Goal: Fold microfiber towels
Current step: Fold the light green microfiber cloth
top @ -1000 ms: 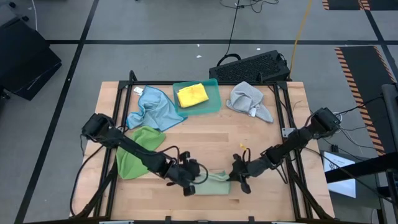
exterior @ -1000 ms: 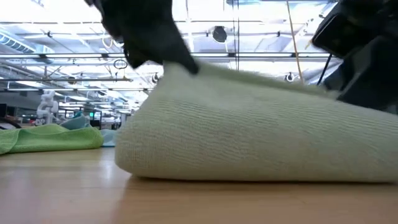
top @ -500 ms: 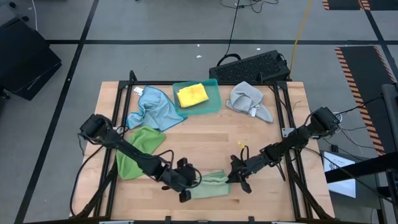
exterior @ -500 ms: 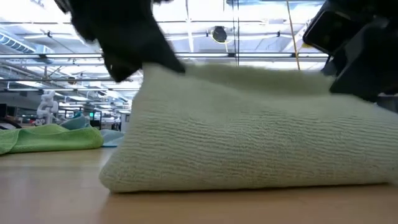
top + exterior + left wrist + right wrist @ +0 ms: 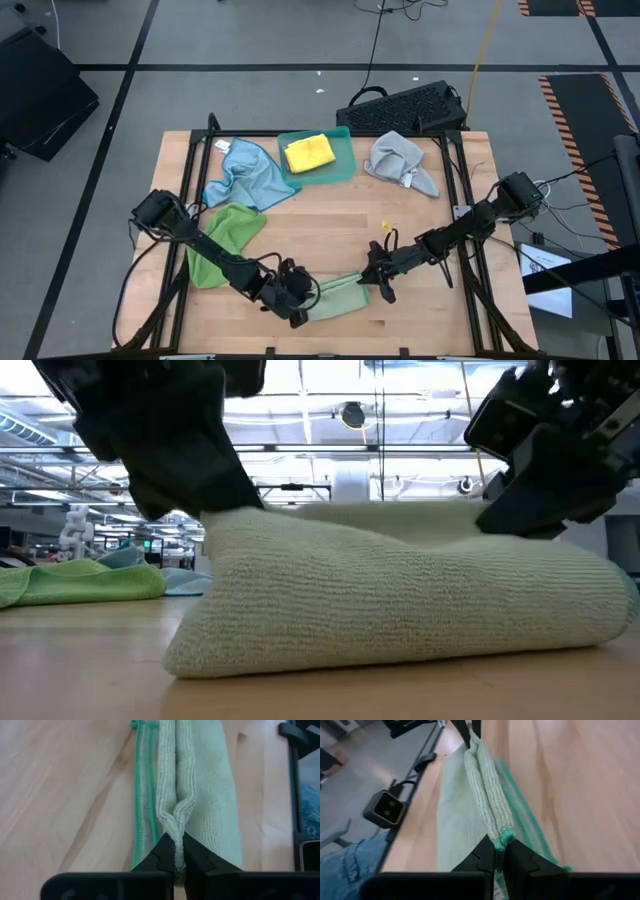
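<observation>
A pale green towel (image 5: 338, 297) lies folded into a long strip near the table's near edge, its lower layers on the wood (image 5: 400, 630). My left gripper (image 5: 297, 301) is shut on its left end and my right gripper (image 5: 370, 283) is shut on its right end. The two face each other along the strip. A bright green towel (image 5: 222, 242), a light blue one (image 5: 245, 175) and a grey one (image 5: 400, 160) lie loose on the table. A yellow one (image 5: 309, 152) lies in the teal tray (image 5: 343, 165). My left gripper pinches a raised ridge of the towel's upper layers (image 5: 176, 822) at its left end between its two fingers. The fingers (image 5: 162, 855) come slanting down from the table's left, along the strip. The ridge stands up; the layers below lie on the table. My right gripper pinches the upper folded layers at the towel's right end, by the green hem (image 5: 504, 836). Its fingers (image 5: 482, 855) come low from the table's right, along the strip. The held ridge runs straight toward the other gripper, and the lower layers lie on the table.
The table's black frame rails (image 5: 180, 290) run along its left and right sides. A black case (image 5: 405, 108) sits beyond the far edge. Bare wood (image 5: 330, 225) lies in the middle of the table between the towels.
Both grippers have moved toward the table's left with the pale green towel held between them, the left one also toward the near edge. The towel has slid left along the table, and its upper fold has been drawn up into a ridge.
</observation>
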{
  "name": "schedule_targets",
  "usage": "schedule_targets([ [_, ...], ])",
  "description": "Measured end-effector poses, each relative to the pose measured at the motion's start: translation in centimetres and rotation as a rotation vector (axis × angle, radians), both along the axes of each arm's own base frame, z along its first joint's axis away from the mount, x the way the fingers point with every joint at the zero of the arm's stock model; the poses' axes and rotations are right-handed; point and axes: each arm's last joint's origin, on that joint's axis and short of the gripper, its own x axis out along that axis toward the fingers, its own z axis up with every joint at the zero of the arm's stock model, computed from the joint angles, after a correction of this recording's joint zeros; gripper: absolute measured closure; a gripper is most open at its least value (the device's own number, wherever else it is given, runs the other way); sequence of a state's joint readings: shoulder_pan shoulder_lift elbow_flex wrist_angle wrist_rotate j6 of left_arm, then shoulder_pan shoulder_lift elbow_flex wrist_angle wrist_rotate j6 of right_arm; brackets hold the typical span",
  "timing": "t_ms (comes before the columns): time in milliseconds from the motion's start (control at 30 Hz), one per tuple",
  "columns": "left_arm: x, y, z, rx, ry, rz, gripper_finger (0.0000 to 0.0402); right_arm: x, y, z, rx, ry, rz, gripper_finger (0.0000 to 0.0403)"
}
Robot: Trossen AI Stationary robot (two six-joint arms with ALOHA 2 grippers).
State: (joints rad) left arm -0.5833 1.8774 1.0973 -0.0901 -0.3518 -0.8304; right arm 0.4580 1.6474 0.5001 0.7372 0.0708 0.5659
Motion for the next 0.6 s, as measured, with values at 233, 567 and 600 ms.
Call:
schedule_targets([
  [233, 0.08, -0.04, -0.27, -0.018, 0.006, 0.009, 0.0384, 0.43, -0.47, -1.00, -0.030, 0.005, -0.018, 0.0385],
  [567, 0.03, -0.47, -0.13, -0.083, -0.004, 0.033, 0.0366, 0.67, -0.97, -1.05, -0.084, -0.017, -0.046, 0.0320],
  [600, 0.04, -0.47, -0.13, -0.084, -0.005, 0.034, 0.0366, 0.68, -1.01, -1.05, -0.101, -0.022, -0.051, 0.0311],
])
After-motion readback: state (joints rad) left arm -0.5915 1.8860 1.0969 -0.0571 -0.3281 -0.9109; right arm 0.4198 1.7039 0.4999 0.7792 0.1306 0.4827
